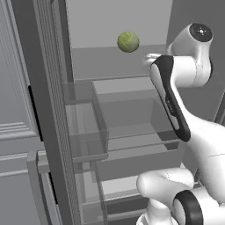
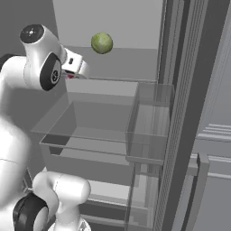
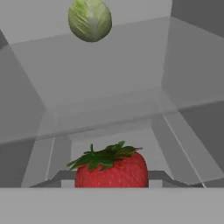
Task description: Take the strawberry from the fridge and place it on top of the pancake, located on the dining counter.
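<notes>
The gripper (image 3: 111, 183) is clamped on the strawberry (image 3: 111, 168) inside the fridge (image 1: 48, 110). A cabbage (image 3: 89, 19) sits farther back on the shelf, well apart.

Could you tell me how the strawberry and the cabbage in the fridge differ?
The strawberry is bright red with green leaves on top; the cabbage is pale green all over. The strawberry sits right at the claw in the hand view; the cabbage lies farther back. The cabbage is round; the strawberry is blunter, wider. Both are inside the fridge.

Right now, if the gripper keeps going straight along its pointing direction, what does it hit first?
The strawberry, which sits dead ahead at the gripper; whether it is already gripped is unclear. Beyond it lie the fridge interior and the cabbage further back.
</notes>
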Motion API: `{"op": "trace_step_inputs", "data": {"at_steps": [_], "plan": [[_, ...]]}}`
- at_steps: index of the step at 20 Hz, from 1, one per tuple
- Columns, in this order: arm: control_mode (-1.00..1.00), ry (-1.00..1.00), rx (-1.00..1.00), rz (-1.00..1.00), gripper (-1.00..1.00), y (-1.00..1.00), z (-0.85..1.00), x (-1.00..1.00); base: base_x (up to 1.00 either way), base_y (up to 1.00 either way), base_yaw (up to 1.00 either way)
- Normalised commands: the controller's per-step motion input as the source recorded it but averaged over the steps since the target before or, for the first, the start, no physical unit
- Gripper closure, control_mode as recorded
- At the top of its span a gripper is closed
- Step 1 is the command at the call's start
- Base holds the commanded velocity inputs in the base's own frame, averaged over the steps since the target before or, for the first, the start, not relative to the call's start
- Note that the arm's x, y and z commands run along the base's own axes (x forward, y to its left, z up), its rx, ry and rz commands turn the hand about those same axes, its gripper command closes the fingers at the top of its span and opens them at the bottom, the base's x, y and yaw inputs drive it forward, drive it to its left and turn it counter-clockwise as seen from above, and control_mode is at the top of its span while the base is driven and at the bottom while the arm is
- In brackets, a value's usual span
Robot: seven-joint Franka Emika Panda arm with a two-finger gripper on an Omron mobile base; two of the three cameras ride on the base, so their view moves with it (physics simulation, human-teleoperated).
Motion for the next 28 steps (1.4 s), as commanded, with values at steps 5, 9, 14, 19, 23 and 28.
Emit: {"op": "trace_step_inputs", "data": {"at_steps": [5, 9, 14, 19, 23, 28], "plan": [[-1.00, 0.02, 0.01, 0.01, 1.00, -0.08, -0.02, -1.00, 0.00, 0.00, 0.00], [-1.00, 0.11, -0.03, 0.02, 1.00, 0.00, -0.24, -0.91, 0.00, 0.00, 0.00], [-1.00, 0.07, -0.05, 0.03, 1.00, 0.00, -0.43, -0.32, 0.00, 0.00, 0.00], [-1.00, 0.01, 0.00, 0.03, 1.00, 0.00, -0.40, -0.01, 0.00, 0.00, 0.00], [-1.00, 0.00, 0.00, 0.01, 1.00, 0.00, -0.14, 0.00, 0.00, 0.00, 0.00], [-1.00, 0.00, 0.00, 0.00, 1.00, 0.00, 0.00, 0.00, 0.00, 0.00, 0.00]]}}
